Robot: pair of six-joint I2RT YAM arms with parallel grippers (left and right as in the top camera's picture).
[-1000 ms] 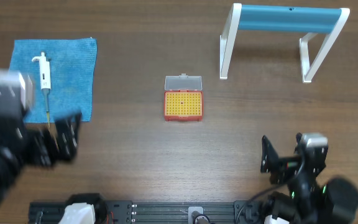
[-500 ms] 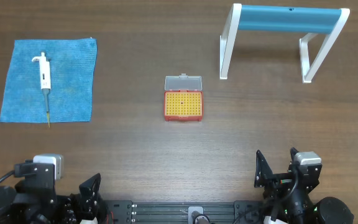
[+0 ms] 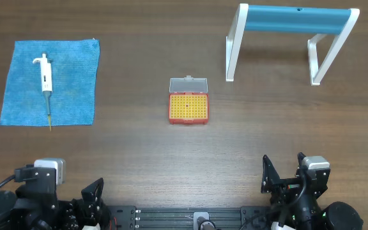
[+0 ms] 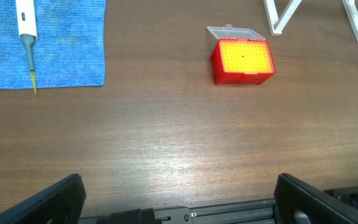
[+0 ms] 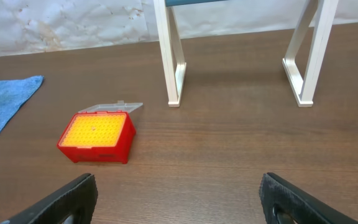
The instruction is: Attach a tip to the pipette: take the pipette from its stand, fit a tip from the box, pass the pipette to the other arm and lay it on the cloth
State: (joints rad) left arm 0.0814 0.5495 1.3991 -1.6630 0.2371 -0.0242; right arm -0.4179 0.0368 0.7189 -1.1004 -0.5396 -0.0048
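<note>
Pipette laid on the cloth, well apart from both grippers.
On the wooden table, the stand is seen at upper right, the blue cloth at upper left, the tip box at centre. The left gripper and right gripper are held spread wide at the lower edge. The pipette, tip fitted, is placed lengthwise on the cloth's left half.
</note>
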